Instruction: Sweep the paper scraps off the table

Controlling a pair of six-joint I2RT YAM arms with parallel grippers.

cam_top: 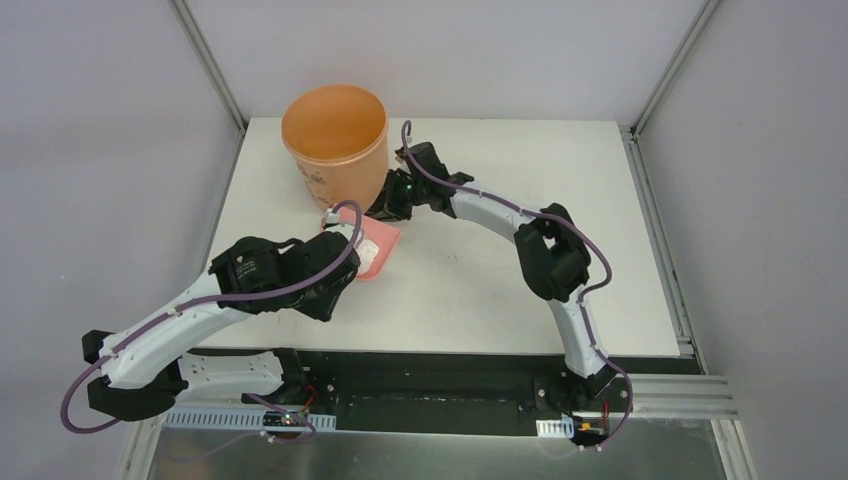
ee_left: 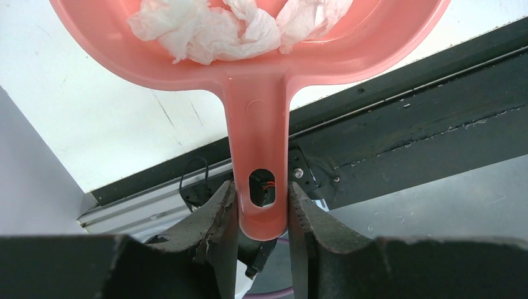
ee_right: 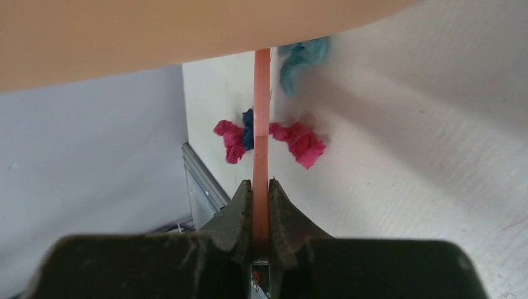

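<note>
My left gripper (ee_left: 261, 187) is shut on the handle of the pink dustpan (ee_left: 255, 112), which holds crumpled white paper (ee_left: 212, 31). In the top view the dustpan (cam_top: 378, 248) is held up above the table (cam_top: 480, 290) just in front of the orange bucket. My right gripper (ee_right: 261, 182) is shut on a thin pink handle (ee_right: 262, 124) seen edge-on, apparently the hand brush. Beyond it on the table lie two magenta scraps (ee_right: 302, 142), a dark blue scrap (ee_right: 248, 121) and a light blue scrap (ee_right: 299, 59). In the top view the right gripper (cam_top: 390, 205) is beside the bucket and the scraps are hidden.
The orange bucket (cam_top: 335, 140) stands at the back left of the table; its wall (ee_right: 155, 31) fills the top of the right wrist view, right above the scraps. The table's left edge and metal frame (ee_right: 202, 187) are close behind the scraps. The black front rail (ee_left: 405, 124) lies under the dustpan handle.
</note>
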